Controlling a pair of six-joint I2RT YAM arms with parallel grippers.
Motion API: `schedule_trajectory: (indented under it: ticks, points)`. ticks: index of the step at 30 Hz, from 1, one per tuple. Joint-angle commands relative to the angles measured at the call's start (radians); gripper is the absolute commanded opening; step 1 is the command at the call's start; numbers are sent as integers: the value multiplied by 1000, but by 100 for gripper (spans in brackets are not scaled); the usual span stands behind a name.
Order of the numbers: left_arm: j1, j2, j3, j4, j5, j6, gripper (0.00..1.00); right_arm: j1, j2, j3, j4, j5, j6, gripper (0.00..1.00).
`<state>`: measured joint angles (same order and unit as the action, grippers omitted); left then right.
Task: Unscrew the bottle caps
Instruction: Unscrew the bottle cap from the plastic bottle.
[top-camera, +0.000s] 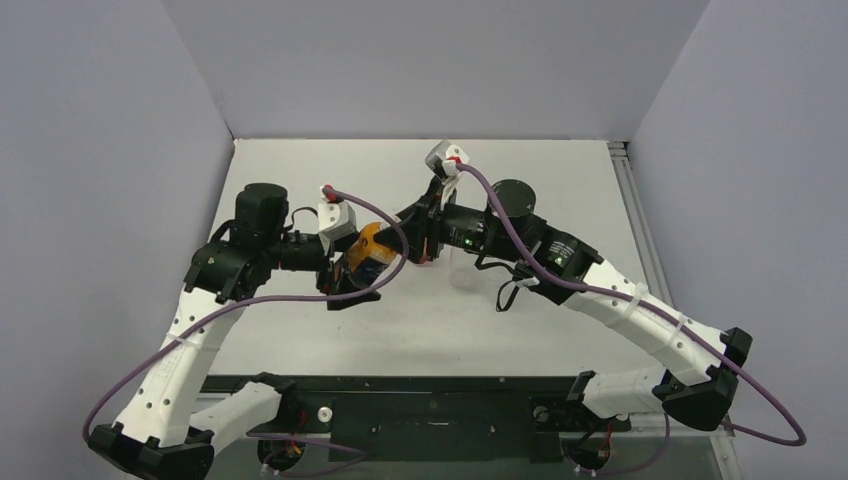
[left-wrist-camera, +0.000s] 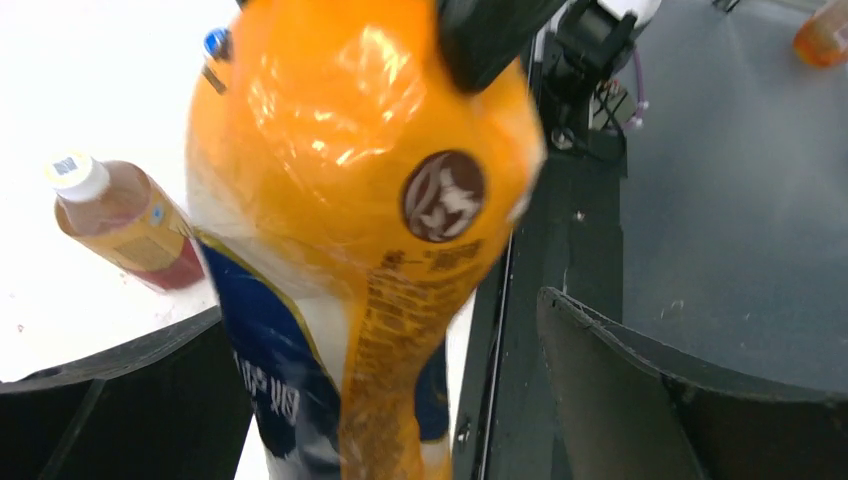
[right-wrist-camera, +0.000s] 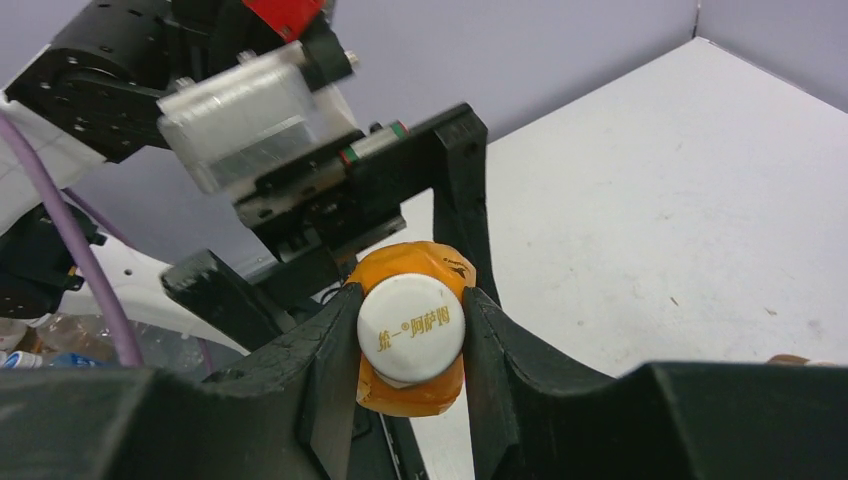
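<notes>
CAP: white cap (right-wrist-camera: 410, 330) sits on the neck of the orange bottle (left-wrist-camera: 360, 150) | RIGHT: right gripper (right-wrist-camera: 412, 340) clenched on the white cap from both sides | LEFT: left gripper (left-wrist-camera: 380, 310) released, jaws spread around the bottle body, gap on one side | POSITION: bottle aloft over the table (top-camera: 560, 200), between both arms | NEARBY: reddish-brown bottle (left-wrist-camera: 125, 225) on the table

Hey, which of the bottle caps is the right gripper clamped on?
The white cap on the orange bottle, pinched by the right gripper. The other white cap, on the reddish-brown bottle, and the blue cap are untouched.
</notes>
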<state>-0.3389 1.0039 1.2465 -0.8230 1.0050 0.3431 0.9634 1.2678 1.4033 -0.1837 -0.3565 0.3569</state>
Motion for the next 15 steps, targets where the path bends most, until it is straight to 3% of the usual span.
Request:
schedule_trajectory:
  ticks: [1,4,15]
  points:
    - [-29,10,36,-139,-87,174,99,-5,-31,29,96,-91,31,9]
    - [-30,7,29,-129,-88,180,97,-12,-39,19,106,-95,37,8]
    - [-29,-33,37,-115,-15,152,58,-77,-77,-35,124,-117,59,7]
